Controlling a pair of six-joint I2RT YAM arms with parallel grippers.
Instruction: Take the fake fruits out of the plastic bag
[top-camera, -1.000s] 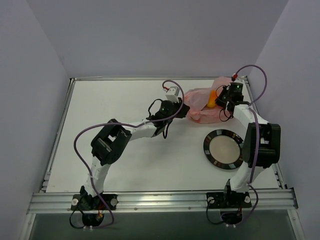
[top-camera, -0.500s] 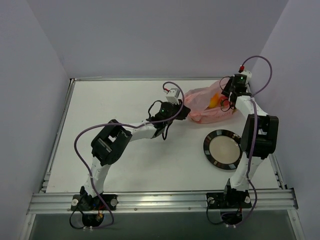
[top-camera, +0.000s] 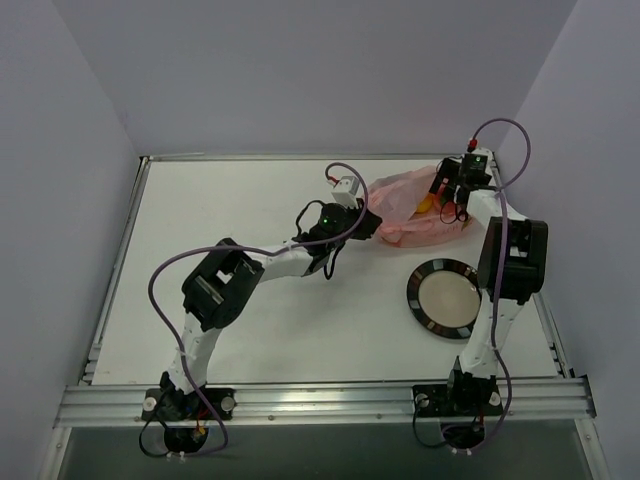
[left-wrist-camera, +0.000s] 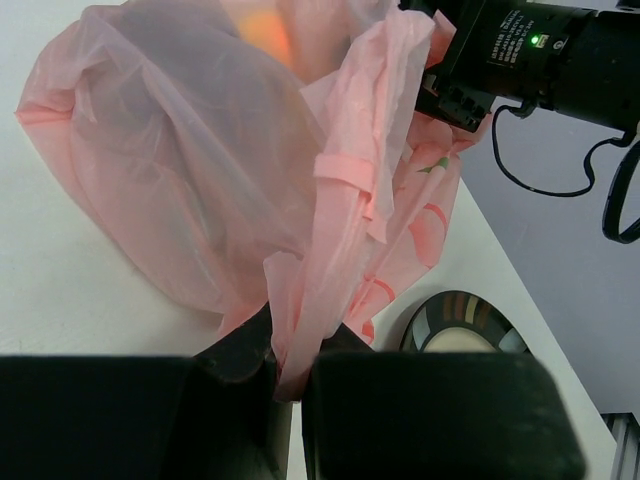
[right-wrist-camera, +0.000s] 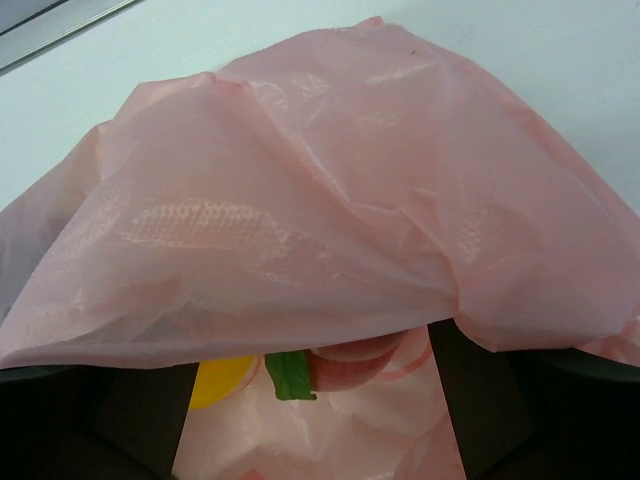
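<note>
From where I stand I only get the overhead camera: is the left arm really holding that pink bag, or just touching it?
Observer: Holding it. In the left wrist view the left tool is shut on a fold of the plastic bag.
Operator: Has the right one got a fruit?
Observer: No. In the right wrist view the right tool is open, its fingers wide apart with the bag's film draped across them.
Operator: Is any fruit visible at all?
Observer: Yes. Under that film, between the fingers, sits a yellow fruit next to a green leaf.
</note>
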